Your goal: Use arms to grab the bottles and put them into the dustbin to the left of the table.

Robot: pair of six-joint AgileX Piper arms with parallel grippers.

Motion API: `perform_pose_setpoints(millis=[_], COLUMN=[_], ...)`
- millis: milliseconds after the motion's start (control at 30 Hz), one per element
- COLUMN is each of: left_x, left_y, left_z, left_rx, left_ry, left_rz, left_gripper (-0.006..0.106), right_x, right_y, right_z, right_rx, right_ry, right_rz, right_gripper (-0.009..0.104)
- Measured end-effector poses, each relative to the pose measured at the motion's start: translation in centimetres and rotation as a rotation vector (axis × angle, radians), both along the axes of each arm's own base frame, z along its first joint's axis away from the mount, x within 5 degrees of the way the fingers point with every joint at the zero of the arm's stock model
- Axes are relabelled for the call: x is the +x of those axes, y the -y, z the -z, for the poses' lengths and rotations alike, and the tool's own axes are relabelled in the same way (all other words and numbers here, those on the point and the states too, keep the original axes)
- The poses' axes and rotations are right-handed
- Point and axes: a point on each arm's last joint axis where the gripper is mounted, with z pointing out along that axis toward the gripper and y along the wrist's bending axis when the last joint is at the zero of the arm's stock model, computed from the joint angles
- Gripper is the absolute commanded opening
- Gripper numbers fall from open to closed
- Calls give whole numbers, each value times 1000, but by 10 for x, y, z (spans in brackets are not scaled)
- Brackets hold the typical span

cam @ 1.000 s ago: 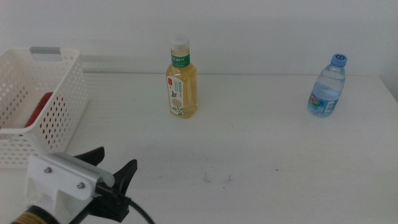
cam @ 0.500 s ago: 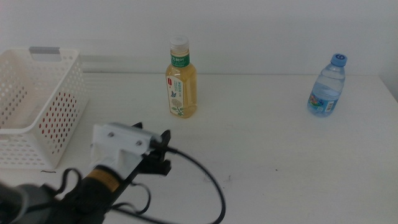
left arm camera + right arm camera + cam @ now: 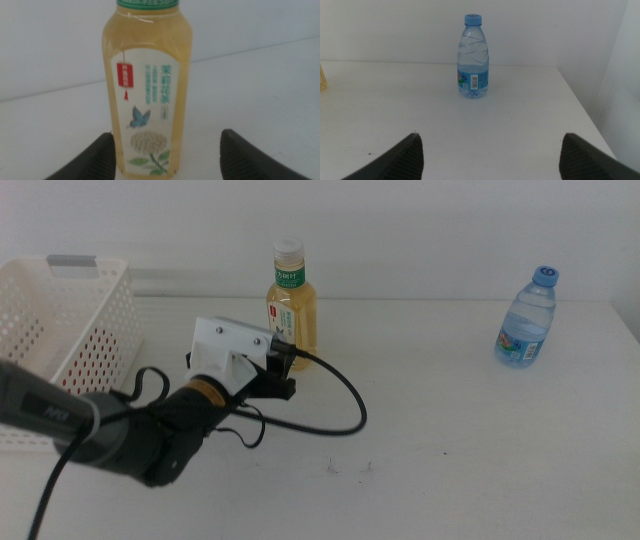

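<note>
Claw on your left arm (image 3: 165, 150) spread wide, jaws flanking the base of the tea bottle (image 3: 148, 90) without touching it; bottle upright on the counter (image 3: 450, 430), near its far edge; white dustbin (image 3: 70, 330) at the counter's left end; your right claw (image 3: 490, 155) also wide apart, facing the upright water bottle (image 3: 473, 57) at the far right, well apart from it.

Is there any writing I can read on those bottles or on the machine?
Tea bottle: green Chinese characters and a red tag, too blurred to read.
Water bottle: a barcode and a blue label, print too small to read.
Left end effector, dustbin: no writing visible.
</note>
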Motion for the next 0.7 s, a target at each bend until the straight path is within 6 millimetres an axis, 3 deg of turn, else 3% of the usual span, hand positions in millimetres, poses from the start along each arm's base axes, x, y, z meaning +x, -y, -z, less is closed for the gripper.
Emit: perform_pose_setpoints(millis=[433, 700], left_x=[43, 63], left_y=[1, 7], left_z=[19, 24], left_rx=[-11, -29], left_ry=[-3, 13], left_rz=[16, 13], left_gripper=[92, 94], right_x=[0, 0], right_y=[0, 0], right_z=[0, 0], right_rx=[0, 0], right_ry=[0, 0], right_rz=[0, 0], right_gripper=[92, 92])
